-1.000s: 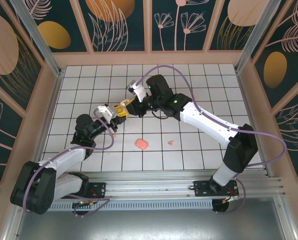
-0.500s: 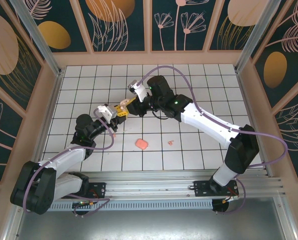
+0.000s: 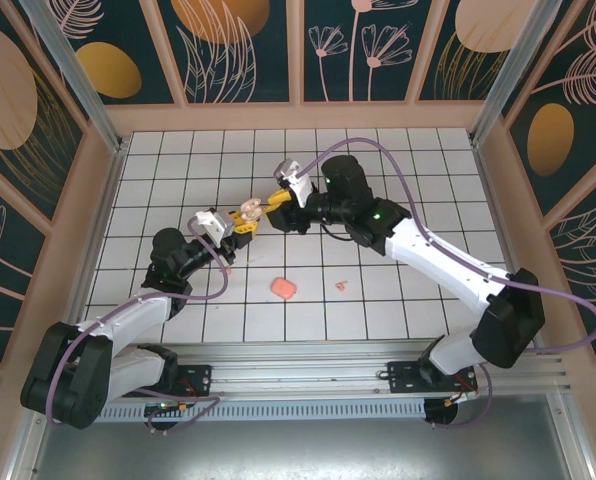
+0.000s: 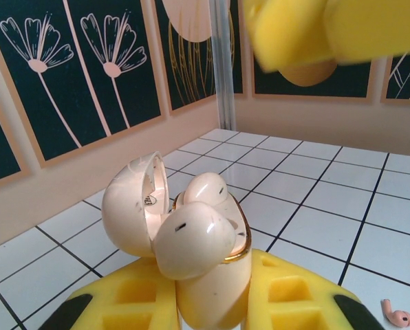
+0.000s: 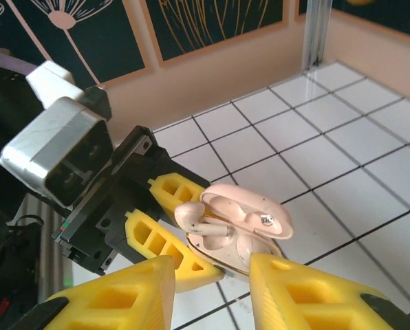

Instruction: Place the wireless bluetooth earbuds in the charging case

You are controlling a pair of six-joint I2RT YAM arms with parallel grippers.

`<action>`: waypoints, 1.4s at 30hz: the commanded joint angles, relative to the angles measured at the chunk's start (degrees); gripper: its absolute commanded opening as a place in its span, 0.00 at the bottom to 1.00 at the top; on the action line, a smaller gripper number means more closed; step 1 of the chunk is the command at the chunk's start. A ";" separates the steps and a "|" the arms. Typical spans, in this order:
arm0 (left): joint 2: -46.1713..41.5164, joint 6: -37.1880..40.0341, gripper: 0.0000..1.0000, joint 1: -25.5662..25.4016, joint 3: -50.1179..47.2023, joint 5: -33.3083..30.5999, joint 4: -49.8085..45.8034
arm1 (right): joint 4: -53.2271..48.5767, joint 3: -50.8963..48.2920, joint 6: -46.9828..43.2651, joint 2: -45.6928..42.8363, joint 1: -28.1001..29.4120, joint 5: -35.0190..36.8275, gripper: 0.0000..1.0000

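The cream charging case (image 4: 212, 289) stands upright with its lid (image 4: 126, 206) open, and my left gripper (image 4: 206, 297) is shut on its lower body. One cream earbud (image 4: 191, 237) lies askew across the opening, its stem pointing sideways in the right wrist view (image 5: 208, 223). A second rounded earbud (image 4: 206, 187) sits behind it in the case. From above, the case (image 3: 248, 211) is held over the table's middle-left. My right gripper (image 3: 267, 208) hovers just right of it, open, with nothing between its yellow fingers (image 5: 115, 302). A tiny pink earbud-shaped bit (image 3: 341, 285) lies on the table.
A salmon-pink rounded-square piece (image 3: 284, 288) lies on the white grid table (image 3: 418, 160) in front of the grippers. The tiny pink bit (image 4: 397, 316) lies right of it. Patterned walls enclose the table on three sides.
My right arm has drawn back to the right, its open fingers pulling a little away from the case. The left arm and the case have stayed put.
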 commanded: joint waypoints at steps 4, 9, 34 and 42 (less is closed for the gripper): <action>-0.18 -0.45 0.02 -0.33 1.98 1.17 0.26 | 6.55 -2.98 -14.20 -3.39 -0.25 -0.53 0.43; -0.16 -0.31 0.02 -0.34 2.16 1.33 0.08 | 8.05 -4.28 -26.07 -3.39 -0.04 -3.18 0.40; -0.69 -0.06 0.02 -0.33 1.76 1.06 -0.18 | 12.92 -0.85 -39.95 5.01 4.50 -2.30 0.40; -0.82 0.11 0.02 -0.33 1.75 1.14 -0.26 | 12.47 0.77 -40.30 7.05 4.50 -2.38 0.40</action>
